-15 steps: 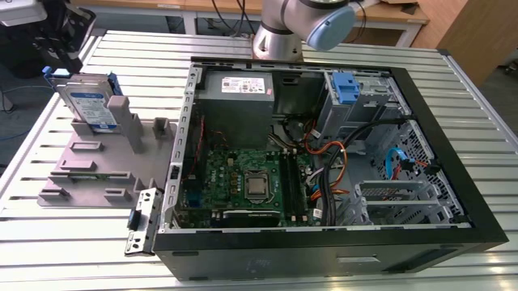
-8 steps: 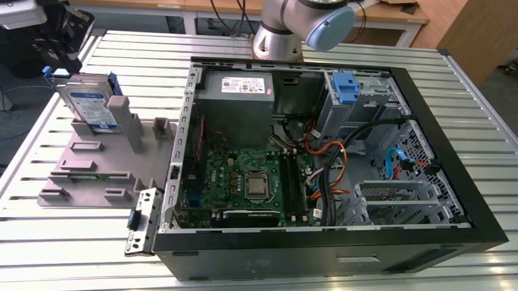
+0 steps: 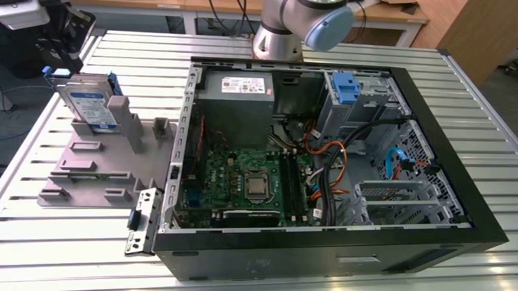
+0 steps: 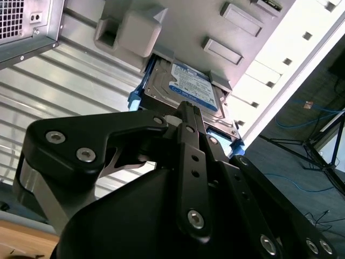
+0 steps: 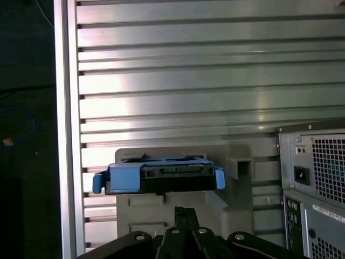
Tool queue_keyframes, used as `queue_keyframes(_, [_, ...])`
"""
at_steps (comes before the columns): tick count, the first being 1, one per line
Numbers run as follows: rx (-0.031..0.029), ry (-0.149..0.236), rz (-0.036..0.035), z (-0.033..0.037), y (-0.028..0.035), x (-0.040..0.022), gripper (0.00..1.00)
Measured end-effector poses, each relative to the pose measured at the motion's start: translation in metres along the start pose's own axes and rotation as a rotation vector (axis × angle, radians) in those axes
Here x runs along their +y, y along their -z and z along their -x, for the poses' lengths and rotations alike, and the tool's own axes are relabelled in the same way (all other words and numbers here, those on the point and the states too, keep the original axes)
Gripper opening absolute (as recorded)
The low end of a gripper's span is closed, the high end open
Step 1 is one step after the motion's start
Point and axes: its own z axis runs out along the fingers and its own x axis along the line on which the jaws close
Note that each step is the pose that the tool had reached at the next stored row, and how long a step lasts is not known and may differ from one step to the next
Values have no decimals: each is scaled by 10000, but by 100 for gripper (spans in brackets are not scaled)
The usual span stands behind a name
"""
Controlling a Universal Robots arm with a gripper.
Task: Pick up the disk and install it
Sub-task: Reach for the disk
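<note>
**While disk stands in fixture: end effector closed, empty, close by**

Although the task is to install it, the disk (image 3: pixel 87 103) is not in the computer case (image 3: pixel 453 230). It stands upright on edge in a slot of the grey fixture (image 3: pixel 89 163). The fixture lies on the slatted metal desk (image 3: pixel 48 242), beside the case on the exterior view's left. The disk's white-and-blue label faces the exterior camera, and blue rails run along its sides.

In the first wrist view I look at the disk's (image 5: pixel 159 177) connector edge, with a blue rail end at each side. The fixture (image 5: pixel 237 167) is under and around it. My end effector (image 5: pixel 186 211) sits close to that edge, with its fingertips pressed together and nothing between them. In the second wrist view the end effector (image 4: pixel 188 110) points at the labelled face of the disk (image 4: pixel 188 89). I cannot tell whether they touch.

The case lies open on its side. Inside it are the green motherboard (image 3: pixel 235 176), the grey power-supply box (image 3: pixel 242 91) and a bright-blue latch piece (image 3: pixel 346 88). The base of my arm (image 3: pixel 292 24) rises behind the case.
</note>
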Motion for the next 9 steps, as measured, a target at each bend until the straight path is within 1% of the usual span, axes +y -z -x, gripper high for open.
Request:
queue_keyframes(6, [-2,1,3,-50,-30,73,11])
queue_keyframes(9, [2,0,0,-65,-37,86,11])
